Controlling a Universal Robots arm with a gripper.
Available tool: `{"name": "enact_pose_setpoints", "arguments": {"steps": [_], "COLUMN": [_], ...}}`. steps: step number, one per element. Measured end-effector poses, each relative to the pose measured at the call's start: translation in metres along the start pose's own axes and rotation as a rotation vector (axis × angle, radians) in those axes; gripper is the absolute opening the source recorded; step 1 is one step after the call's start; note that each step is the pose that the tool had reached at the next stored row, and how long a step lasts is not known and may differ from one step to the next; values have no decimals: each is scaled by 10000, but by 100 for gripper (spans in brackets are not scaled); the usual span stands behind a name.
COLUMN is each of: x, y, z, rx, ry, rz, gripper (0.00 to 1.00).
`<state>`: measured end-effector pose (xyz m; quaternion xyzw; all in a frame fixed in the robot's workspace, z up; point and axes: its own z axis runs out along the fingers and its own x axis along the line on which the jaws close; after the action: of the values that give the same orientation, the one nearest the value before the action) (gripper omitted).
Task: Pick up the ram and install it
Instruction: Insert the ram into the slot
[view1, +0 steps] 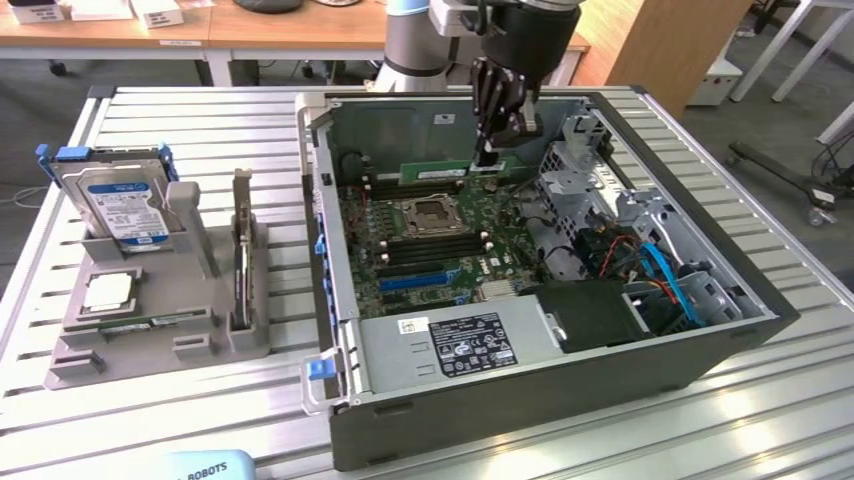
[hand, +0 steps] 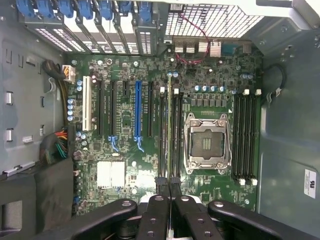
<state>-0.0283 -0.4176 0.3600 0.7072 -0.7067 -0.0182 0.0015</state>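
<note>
Currently: gripper (view1: 491, 156) is clamped on the ram (hand: 169, 125), held on edge inside the computer case (view1: 747, 300). The ram's long axis runs parallel to the memory slots (hand: 176, 135), apparently right over them, beside the CPU socket (hand: 207, 142).

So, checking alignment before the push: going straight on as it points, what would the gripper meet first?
Likely the memory slots beside the CPU socket: the ram, shut in the gripper, hangs edge-on over them. The ram's lower edge would touch first; the gap is unclear.
</note>
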Motion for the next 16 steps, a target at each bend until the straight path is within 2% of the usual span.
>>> {"name": "enact_pose_setpoints", "arguments": {"steps": [16], "x": [7], "y": [-6], "z": [281], "rx": [1], "ry": [2], "rz": [0], "gripper": [11]}}
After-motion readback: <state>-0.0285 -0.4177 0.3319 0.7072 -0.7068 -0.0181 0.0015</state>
